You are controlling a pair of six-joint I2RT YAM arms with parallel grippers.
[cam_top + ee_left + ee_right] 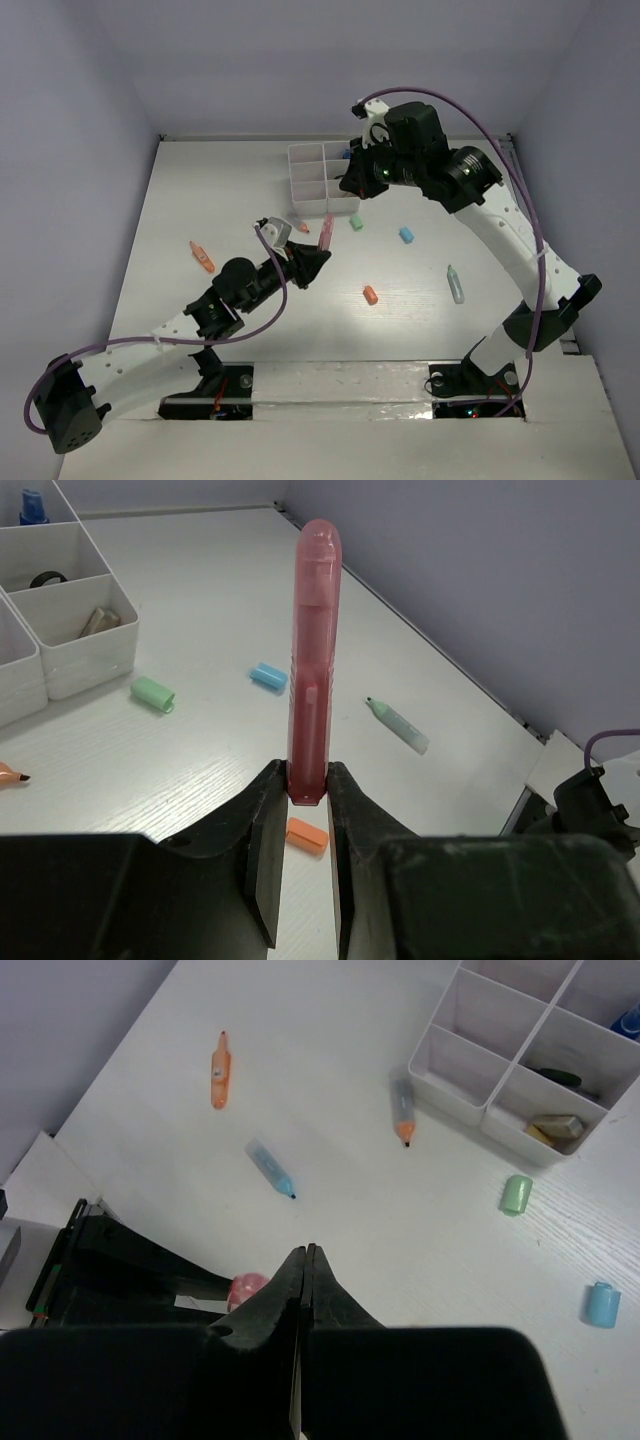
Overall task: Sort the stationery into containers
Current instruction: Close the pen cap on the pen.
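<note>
Left gripper (pixel 307 785) pinches pink marker (pixel 313 640)

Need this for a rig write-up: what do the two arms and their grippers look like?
The left arm and right arm share white link shells, black joint housings and a purple cable looping alongside each. Small green lights show on the right arm's upper joints. The left gripper and right gripper are matte black with flat, tapering fingers.
</note>
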